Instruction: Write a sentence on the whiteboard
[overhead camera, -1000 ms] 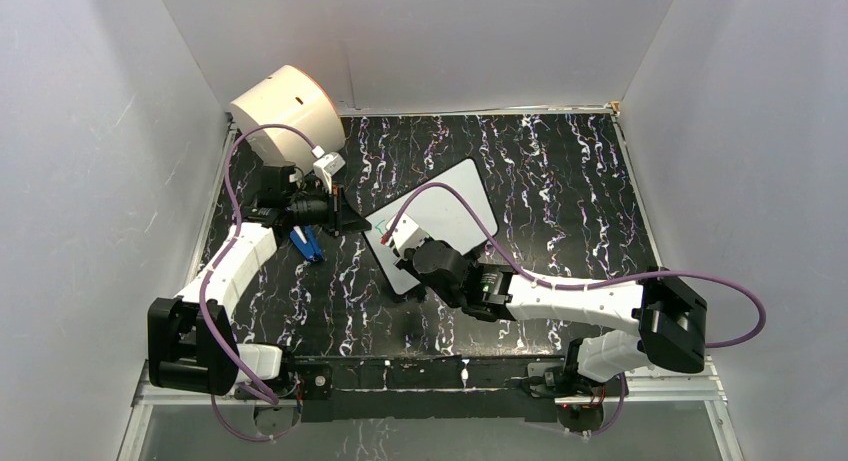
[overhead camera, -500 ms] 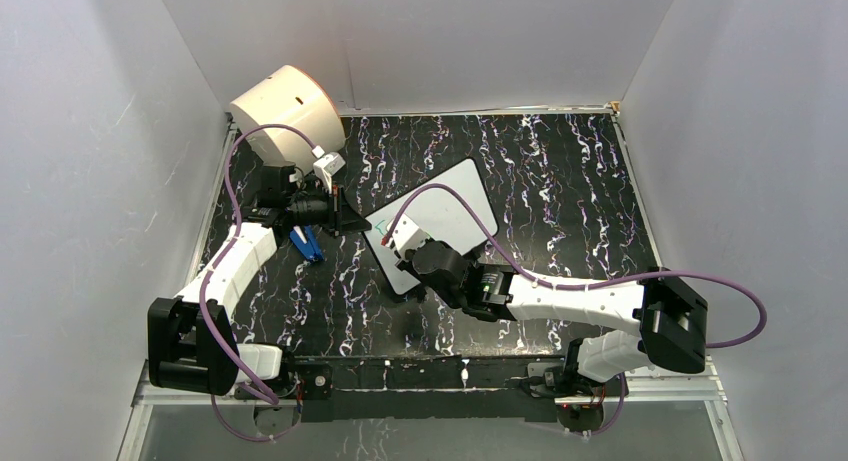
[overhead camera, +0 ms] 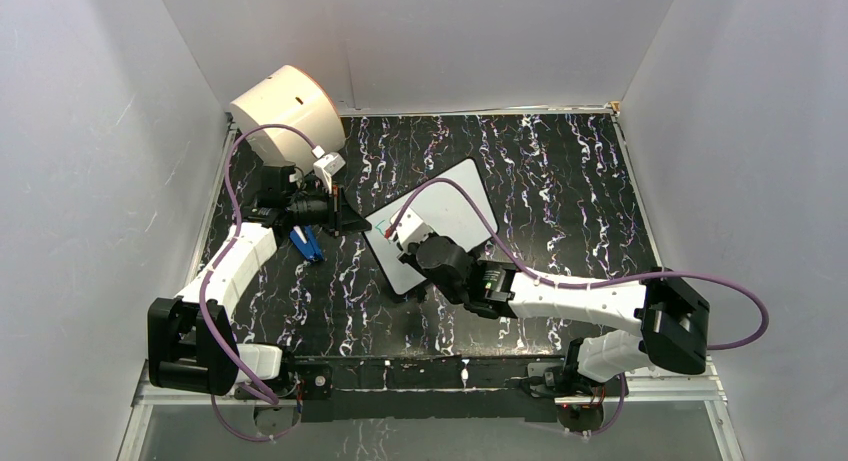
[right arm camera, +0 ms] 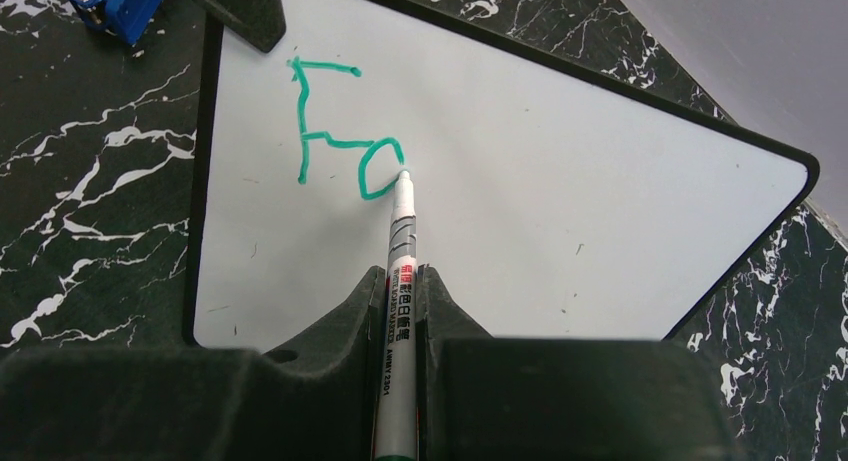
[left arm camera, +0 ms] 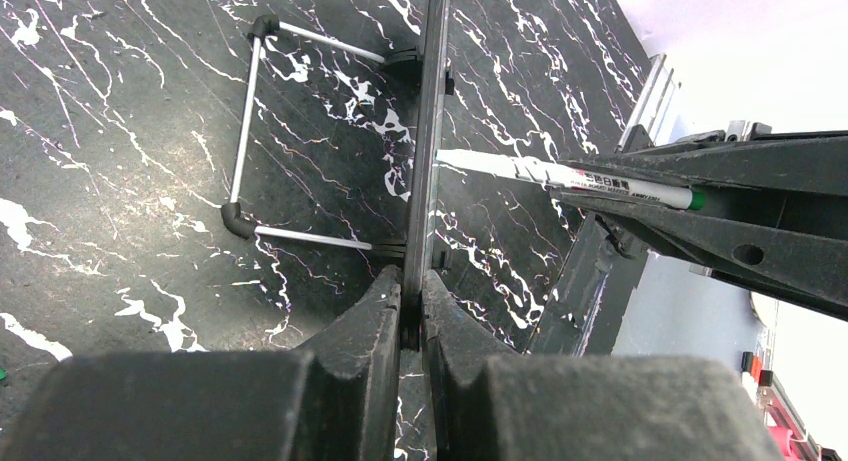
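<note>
Right wrist, right hand [right arm camera: 402, 277] clamped on marker [right arm camera: 403, 231], tip up-frame on whiteboard [right arm camera: 560, 211], left hand [left arm camera: 411, 283] pinching its edge

There is one whiteboard [right arm camera: 600, 201], one marker [right arm camera: 401, 271], one cream drum [overhead camera: 285, 106] and one blue block [overhead camera: 306, 243]. Two green letters [right arm camera: 302, 131] are written. Two arms: left arm [overhead camera: 235, 266], right arm [overhead camera: 580, 299].

A robot lab enclosure: 3 plain white walls [overhead camera: 420, 41] box in a black marbled table [overhead camera: 570, 181].
</note>
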